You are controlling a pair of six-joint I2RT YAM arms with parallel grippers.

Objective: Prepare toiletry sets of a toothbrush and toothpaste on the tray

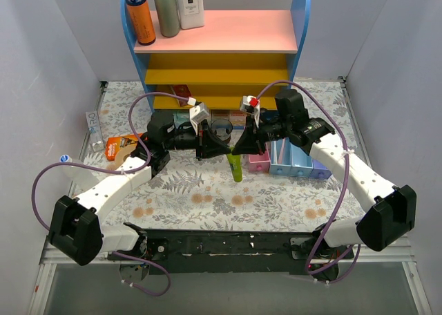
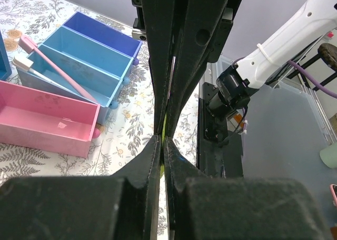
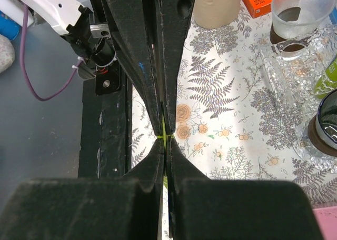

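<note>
Handover step, it seems: left end effector (image 1: 222,151) and right end effector (image 1: 241,150) both clamp the toothpaste (image 1: 237,168), which hangs just beside the pink bin (image 1: 259,164). Next, one should release so the other can reach the tray (image 3: 281,92).

My table (image 1: 200,201): fern-print cloth; clear tray (image 3: 279,77), pink bin (image 2: 42,136), blue bins (image 1: 297,165), orange box (image 1: 117,147), shelf unit (image 1: 221,59) on it.

Lime-green toothpaste (image 1: 237,168) hangs vertically in mid-air, pinched at its top.
</note>
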